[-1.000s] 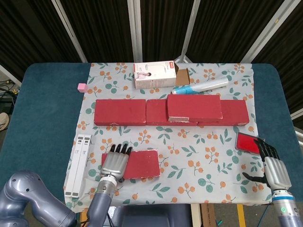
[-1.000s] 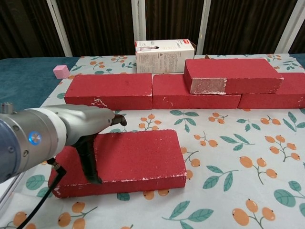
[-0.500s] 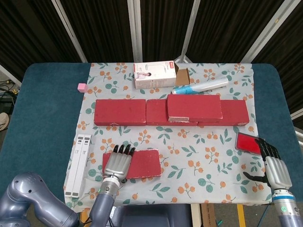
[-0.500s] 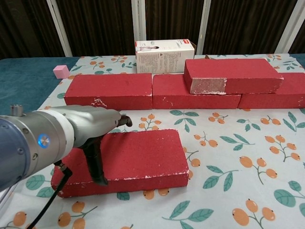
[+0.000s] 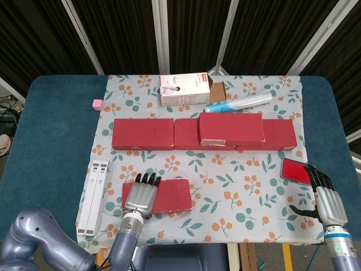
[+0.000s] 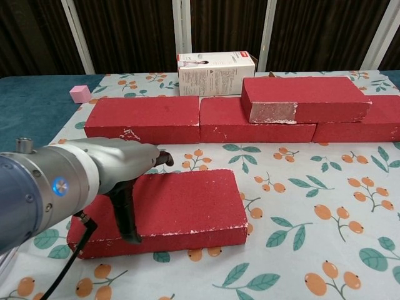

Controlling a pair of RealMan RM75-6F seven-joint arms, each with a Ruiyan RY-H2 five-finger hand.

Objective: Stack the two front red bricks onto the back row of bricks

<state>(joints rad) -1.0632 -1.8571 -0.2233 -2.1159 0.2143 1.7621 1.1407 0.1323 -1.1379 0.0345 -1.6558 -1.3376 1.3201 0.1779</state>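
1. In the head view, the left robot hand (image 5: 139, 195) lies over the left end of the front brick (image 5: 163, 195), fingers stretched across its top toward the back; the grasp is not clear from here.
2. That brick rests on the flowered cloth (image 5: 237, 186) near the front edge of the tabletop (image 5: 51, 141), well apart from the back row of bricks (image 5: 144, 134).
3. A second brick (image 5: 231, 127) already sits on top of the back row, toward its right side.
4. The right robot hand (image 5: 327, 200) hangs at the right front corner with fingers spread, grasping nothing, just beside a flat red card (image 5: 295, 170).
5. Behind the row stand a white box (image 5: 183, 90) and a blue-and-clear tube (image 5: 237, 104); a pink cube (image 5: 97, 104) lies at the left, and a white strip (image 5: 93, 196) lies left of the front brick.
6. In the chest view, the left robot hand (image 6: 125, 165) clasps the front brick (image 6: 181, 203), the thumb pressed down its near side and the fingers over the top.
7. The brick's underside still sits on the cloth; it is not lifted.
8. The stacked brick (image 6: 303, 99) bridges the middle and right bricks of the back row (image 6: 144, 119).
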